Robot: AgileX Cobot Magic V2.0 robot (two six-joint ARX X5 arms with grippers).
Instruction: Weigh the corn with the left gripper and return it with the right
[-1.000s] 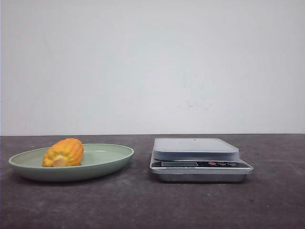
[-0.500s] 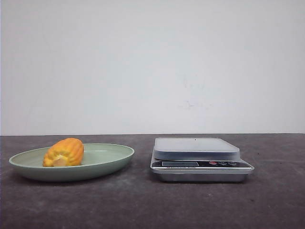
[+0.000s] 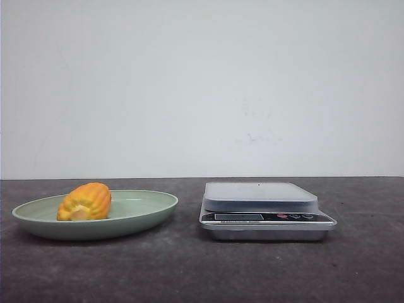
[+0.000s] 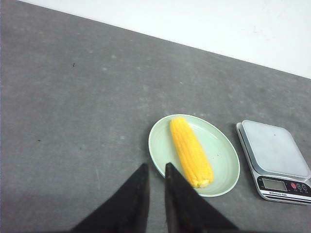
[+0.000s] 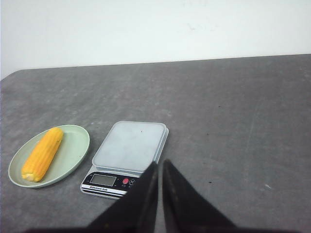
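The corn (image 3: 84,201) is an orange-yellow cob lying in a pale green plate (image 3: 148,213) at the table's left, its pale cut end toward me. In the left wrist view the corn (image 4: 191,151) shows full length. My left gripper (image 4: 156,166) hangs above the table, short of the plate's near rim. Its black fingers stand close together with only a narrow slit and hold nothing. My right gripper (image 5: 160,163) hovers by the near edge of the scale (image 5: 130,145), fingers almost touching and empty. Neither gripper shows in the front view.
A silver kitchen scale (image 3: 260,196) with a flat grey platform and a front display sits right of the plate (image 4: 160,141) on the dark grey table. A white wall closes off the far side.
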